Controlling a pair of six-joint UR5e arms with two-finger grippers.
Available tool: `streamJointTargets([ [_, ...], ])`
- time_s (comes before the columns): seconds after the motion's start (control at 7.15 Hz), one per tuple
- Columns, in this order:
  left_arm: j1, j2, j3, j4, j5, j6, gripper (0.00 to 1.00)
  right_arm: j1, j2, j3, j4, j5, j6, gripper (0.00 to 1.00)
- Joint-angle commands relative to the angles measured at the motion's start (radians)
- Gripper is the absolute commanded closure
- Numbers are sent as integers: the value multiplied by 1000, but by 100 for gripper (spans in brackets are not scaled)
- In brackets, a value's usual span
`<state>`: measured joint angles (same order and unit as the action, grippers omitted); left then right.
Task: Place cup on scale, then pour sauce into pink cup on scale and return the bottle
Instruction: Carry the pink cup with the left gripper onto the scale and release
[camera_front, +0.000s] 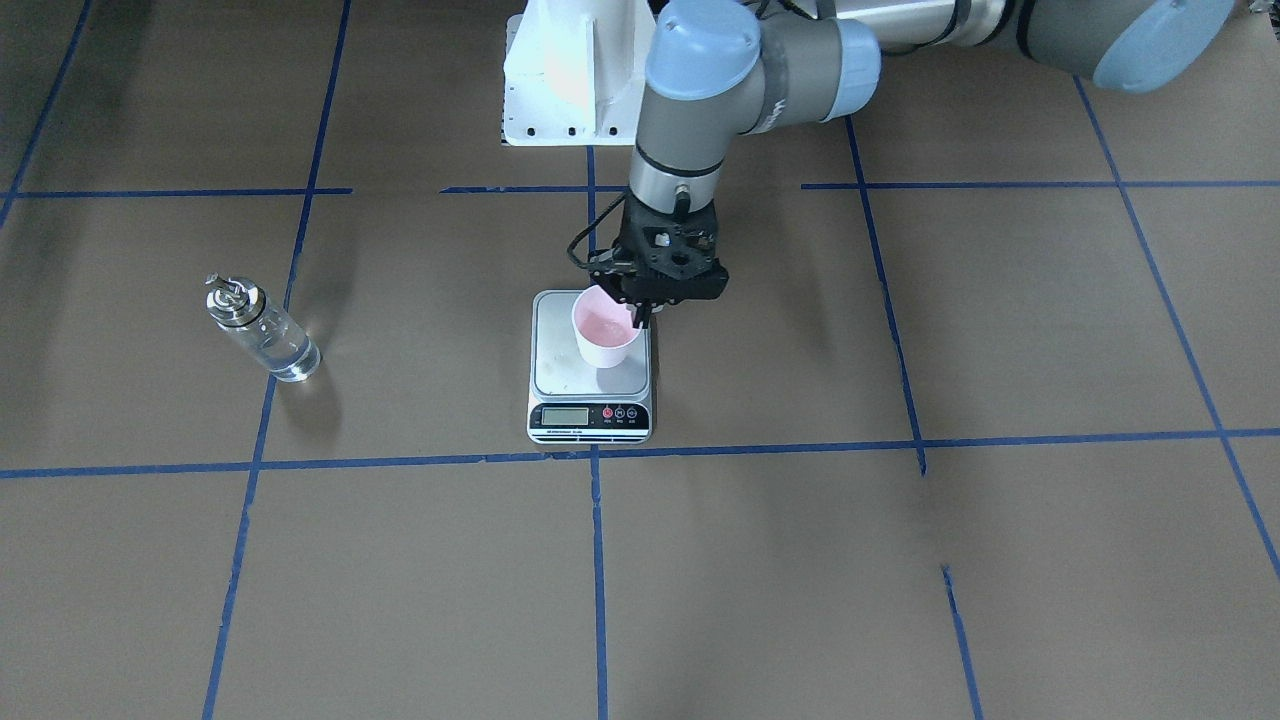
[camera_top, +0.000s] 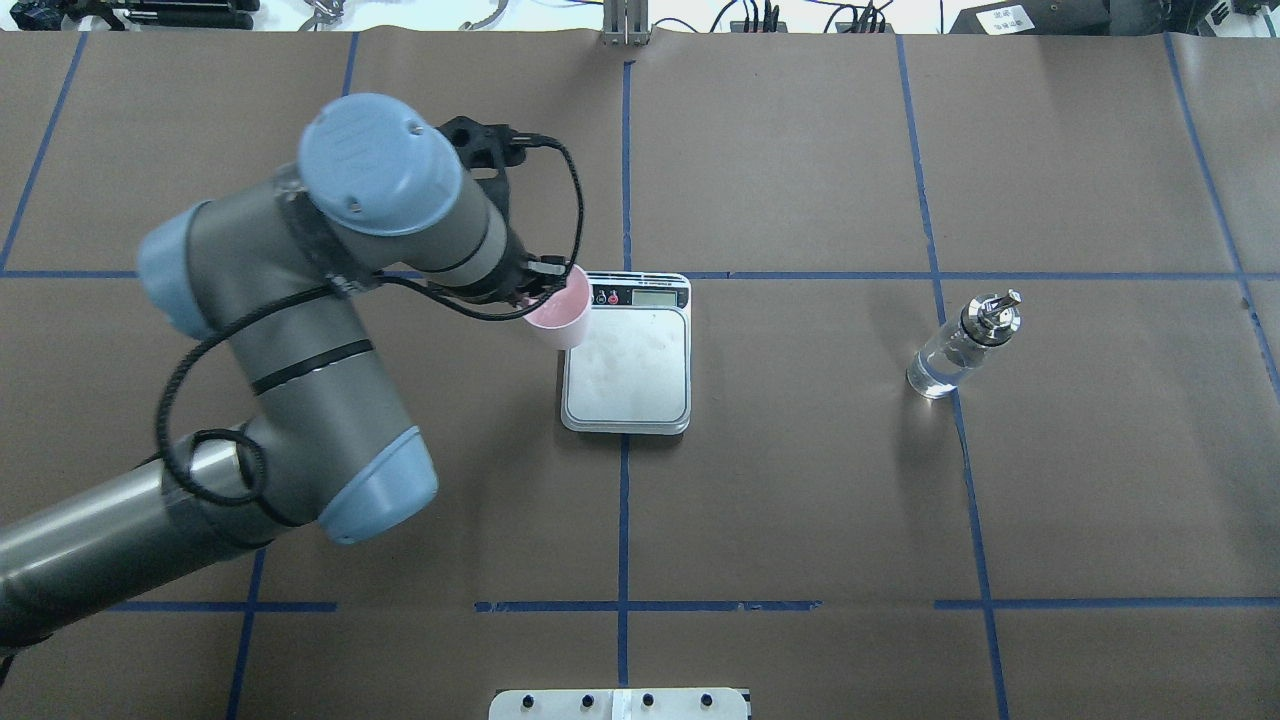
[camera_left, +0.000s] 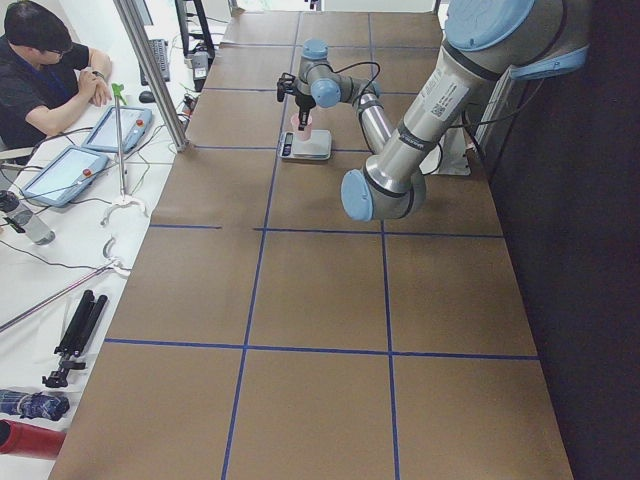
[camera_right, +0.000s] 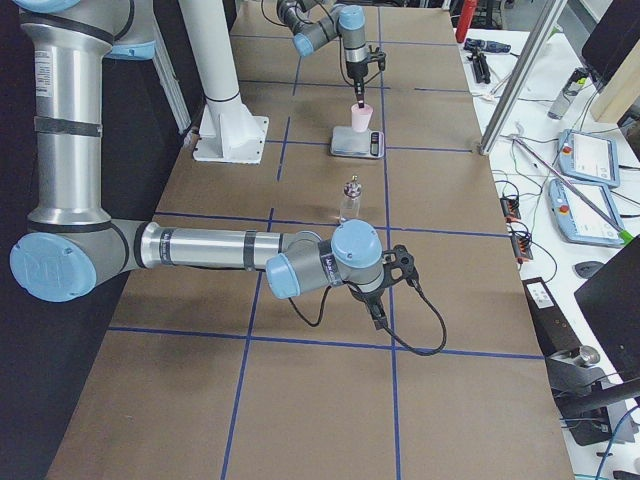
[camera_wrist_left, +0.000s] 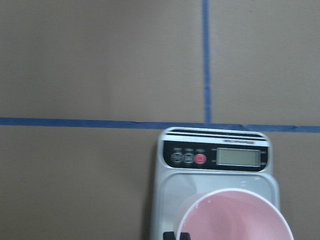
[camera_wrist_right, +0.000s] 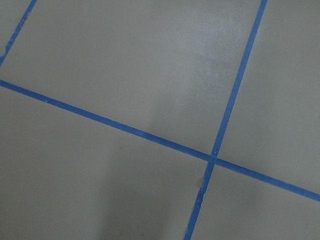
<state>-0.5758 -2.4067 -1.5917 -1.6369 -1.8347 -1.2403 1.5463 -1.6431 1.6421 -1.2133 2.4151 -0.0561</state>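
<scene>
The pale pink cup is upright over the silver platform of the scale, toward the robot's left side. My left gripper comes straight down from above and is shut on the cup's rim, one finger inside it. I cannot tell whether the cup's base rests on the platform. The left wrist view shows the cup's rim below the scale's display. The clear glass bottle with its metal spout stands alone, far toward the robot's right. My right gripper hangs low over bare table; I cannot tell its state.
The table is brown paper with a grid of blue tape lines. The white robot base stands behind the scale. An operator sits at a side desk with tablets, beyond a metal pole.
</scene>
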Motion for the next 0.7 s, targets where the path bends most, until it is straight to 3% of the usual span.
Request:
streamJointTargets([
  [0.0,28,-28,50,-32,3,-8,100,0,0,5,0,1,13,0],
  [0.56,27,-15,42,-26,9,-2,97,0,0,8,0,1,13,0],
])
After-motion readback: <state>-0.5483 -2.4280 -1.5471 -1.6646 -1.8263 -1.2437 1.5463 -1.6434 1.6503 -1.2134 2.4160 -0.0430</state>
